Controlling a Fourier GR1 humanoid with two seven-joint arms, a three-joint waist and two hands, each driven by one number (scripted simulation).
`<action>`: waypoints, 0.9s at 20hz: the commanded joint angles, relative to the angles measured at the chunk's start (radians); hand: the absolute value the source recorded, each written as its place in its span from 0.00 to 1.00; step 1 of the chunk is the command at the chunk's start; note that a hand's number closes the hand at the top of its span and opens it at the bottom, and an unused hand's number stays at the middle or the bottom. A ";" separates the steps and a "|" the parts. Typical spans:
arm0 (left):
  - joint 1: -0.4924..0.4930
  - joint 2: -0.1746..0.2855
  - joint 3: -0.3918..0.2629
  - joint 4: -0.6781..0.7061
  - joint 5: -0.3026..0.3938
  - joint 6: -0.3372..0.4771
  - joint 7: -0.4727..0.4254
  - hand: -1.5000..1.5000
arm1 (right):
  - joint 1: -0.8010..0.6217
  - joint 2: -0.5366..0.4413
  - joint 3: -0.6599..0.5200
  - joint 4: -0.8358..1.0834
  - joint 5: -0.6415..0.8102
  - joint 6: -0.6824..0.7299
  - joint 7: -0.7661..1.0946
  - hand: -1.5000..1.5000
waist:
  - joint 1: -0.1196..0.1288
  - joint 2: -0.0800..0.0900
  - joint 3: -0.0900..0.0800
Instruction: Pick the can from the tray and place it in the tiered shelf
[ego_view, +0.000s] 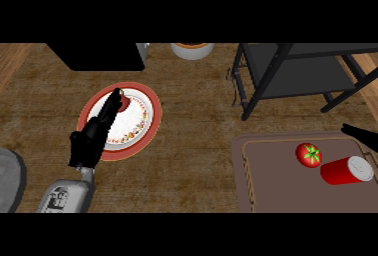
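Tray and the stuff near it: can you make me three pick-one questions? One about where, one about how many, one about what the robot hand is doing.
1. Where is the can?
A on the tray
B on the floor
C in a drawer

2. How many things lie on the tray?
A one
B two
C four

3. How is the left robot hand?
A curled round the can
B open, fingers straight
C shut in a fist

Answers:
1 A: the red can sits on the brown tray.
2 B: only the can and the tomato lie there.
3 B: it stretches out flat over the plate, holding nothing.
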 joint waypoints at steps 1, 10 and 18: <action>-0.009 -0.014 0.020 0.059 -0.011 -0.006 -0.064 0.50 | -0.043 0.049 0.040 0.044 0.079 -0.035 0.002 0.00 | 0.001 0.001 0.000; 0.033 -0.019 0.023 -0.027 -0.024 -0.034 -0.008 0.50 | -0.022 0.056 0.000 0.116 0.143 -0.044 -0.089 0.00 | 0.000 0.000 0.000; -0.019 -0.031 0.064 0.098 -0.024 -0.035 -0.078 0.50 | -0.047 0.107 0.060 0.216 0.234 -0.126 -0.139 0.00 | 0.000 0.001 0.000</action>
